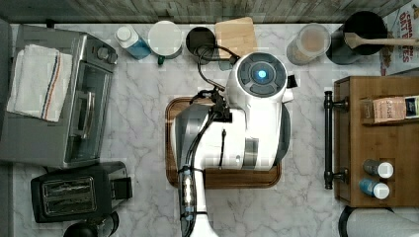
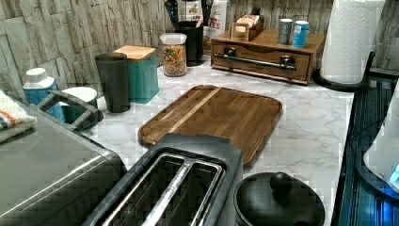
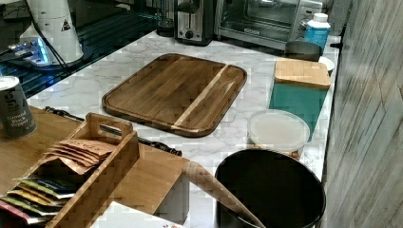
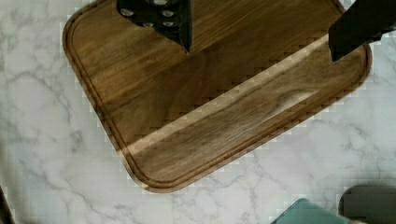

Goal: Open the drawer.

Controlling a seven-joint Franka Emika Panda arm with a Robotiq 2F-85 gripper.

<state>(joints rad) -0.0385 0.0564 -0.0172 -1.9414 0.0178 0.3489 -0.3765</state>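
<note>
The drawer sits shut at the table's edge; the hand hangs wide, empty, over the cutting board; a clear jar holds cereal.

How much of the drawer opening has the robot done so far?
Nothing looks done yet: the drawer sits shut, its front flush with its wooden box. In hand: the gripper hangs open over the cutting board, holding nothing. Left: moving to the black handle, gripping it, and pulling the drawer out.
</note>
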